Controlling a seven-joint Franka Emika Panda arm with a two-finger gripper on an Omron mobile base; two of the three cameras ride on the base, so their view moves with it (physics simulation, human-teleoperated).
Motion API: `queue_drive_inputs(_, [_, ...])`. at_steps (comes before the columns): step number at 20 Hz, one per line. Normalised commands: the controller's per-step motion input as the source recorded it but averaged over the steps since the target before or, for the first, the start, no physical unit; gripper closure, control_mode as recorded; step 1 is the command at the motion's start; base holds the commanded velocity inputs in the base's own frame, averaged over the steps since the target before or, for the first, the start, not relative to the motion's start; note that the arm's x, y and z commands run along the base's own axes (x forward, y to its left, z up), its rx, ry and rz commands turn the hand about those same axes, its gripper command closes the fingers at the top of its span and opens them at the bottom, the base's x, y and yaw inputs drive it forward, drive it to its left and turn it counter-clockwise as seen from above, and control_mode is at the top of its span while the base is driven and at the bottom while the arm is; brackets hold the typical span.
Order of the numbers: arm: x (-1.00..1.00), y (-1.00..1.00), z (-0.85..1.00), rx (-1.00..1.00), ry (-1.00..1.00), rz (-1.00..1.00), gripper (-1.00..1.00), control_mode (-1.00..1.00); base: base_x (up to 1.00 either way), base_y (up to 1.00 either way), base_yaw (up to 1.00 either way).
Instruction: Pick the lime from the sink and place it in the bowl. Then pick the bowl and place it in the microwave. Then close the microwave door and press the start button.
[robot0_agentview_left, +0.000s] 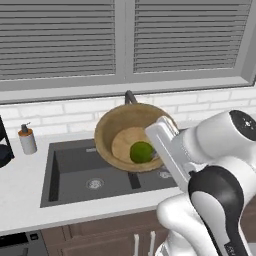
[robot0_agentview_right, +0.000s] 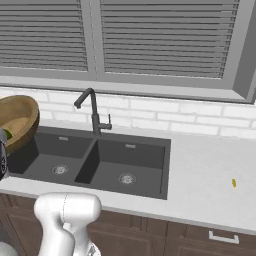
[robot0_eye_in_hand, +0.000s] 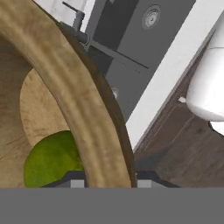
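Note:
The wooden bowl (robot0_agentview_left: 122, 131) hangs tilted above the dark double sink (robot0_agentview_left: 75, 172), its inside turned toward the left base camera. The green lime (robot0_agentview_left: 141, 152) lies in the bowl's lower part. My gripper (robot0_agentview_left: 157, 156) is shut on the bowl's right rim. In the hand view the thick rim (robot0_eye_in_hand: 83, 113) runs between my fingertips (robot0_eye_in_hand: 77, 182), and the lime (robot0_eye_in_hand: 50, 159) rests just inside it, over the sink (robot0_eye_in_hand: 127, 39). From the right base camera the bowl (robot0_agentview_right: 17, 119) shows at the far left, above the sink (robot0_agentview_right: 130, 162). The microwave is out of view.
A dark gooseneck faucet (robot0_agentview_right: 92, 112) stands behind the sink's middle. A soap dispenser (robot0_agentview_left: 27, 140) sits on the counter left of the sink. A small yellow object (robot0_agentview_right: 233, 183) lies on the counter at the right. Window blinds (robot0_agentview_left: 125, 35) fill the wall above.

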Motion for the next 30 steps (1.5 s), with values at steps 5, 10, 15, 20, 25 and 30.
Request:
queue_drive_inputs(5, [-0.14, -0.81, 0.66, 0.0, 0.01, -0.21, 1.0, -1.0, 0.0, 0.0, 0.0])
queue_drive_inputs(10, [-0.12, -0.8, 0.27, 0.0, 0.06, -0.22, 1.0, -1.0, 0.0, 0.0, 0.0])
queue_drive_inputs(15, [0.0, -0.1, -0.01, 0.0, 0.05, -0.08, 1.0, -1.0, 0.0, 0.0, 0.0])
queue_drive_inputs(20, [0.0, 0.02, -0.03, -0.01, 0.01, 0.0, 1.0, -1.0, 0.0, 0.0, 0.0])
queue_drive_inputs(25, [-0.04, 0.0, -0.02, 0.0, -0.01, 0.0, 1.0, 1.0, -0.17, 0.0, -0.09])
queue_drive_inputs(30, [0.0, 0.0, 0.0, 0.0, 0.0, 0.0, 1.0, 1.0, -0.54, -0.01, -0.63])
